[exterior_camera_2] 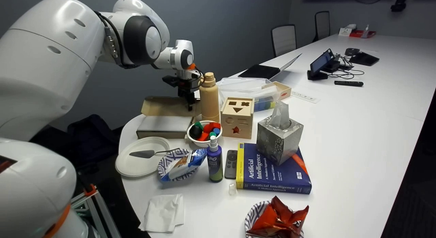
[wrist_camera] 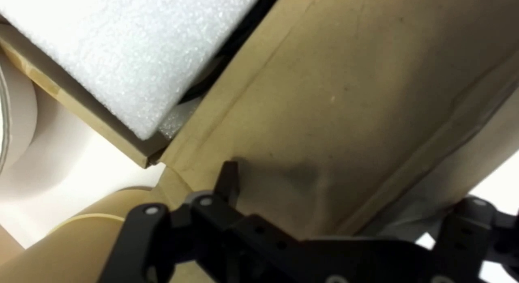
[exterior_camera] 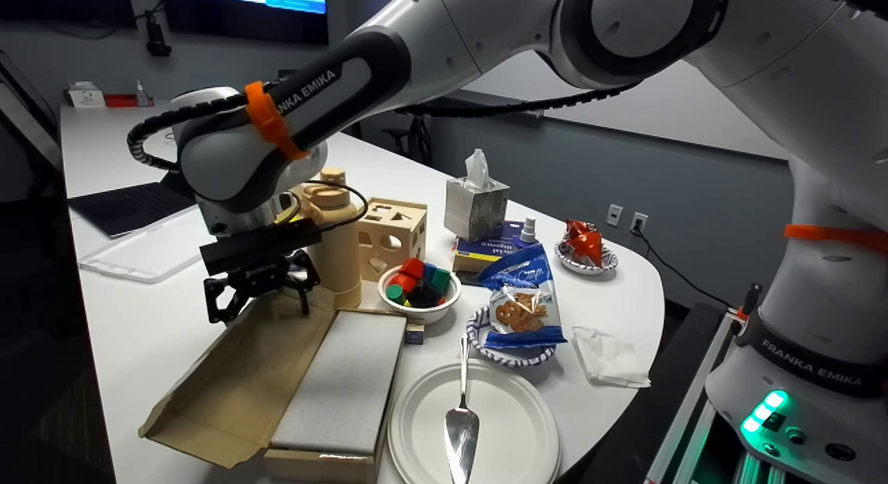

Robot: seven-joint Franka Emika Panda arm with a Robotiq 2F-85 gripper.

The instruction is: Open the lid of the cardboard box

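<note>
In the lower left of an exterior view, the lid [exterior_camera: 243, 366] hangs open beside the cardboard box [exterior_camera: 319, 468], the gripper [exterior_camera: 262, 313], jaws wide apart, at its upper end; we judge it light, bendable, best pinched along the free outer edge.

Tissue box [exterior_camera_2: 279, 139] on book [exterior_camera_2: 277, 176], cake server [exterior_camera: 462, 425] on plate [exterior_camera: 513, 428], tan bottle [exterior_camera_2: 209, 100]

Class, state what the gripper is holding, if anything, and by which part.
Nothing is held: the gripper is open, its jaws wide apart, not clamped on the opened lid.
</note>
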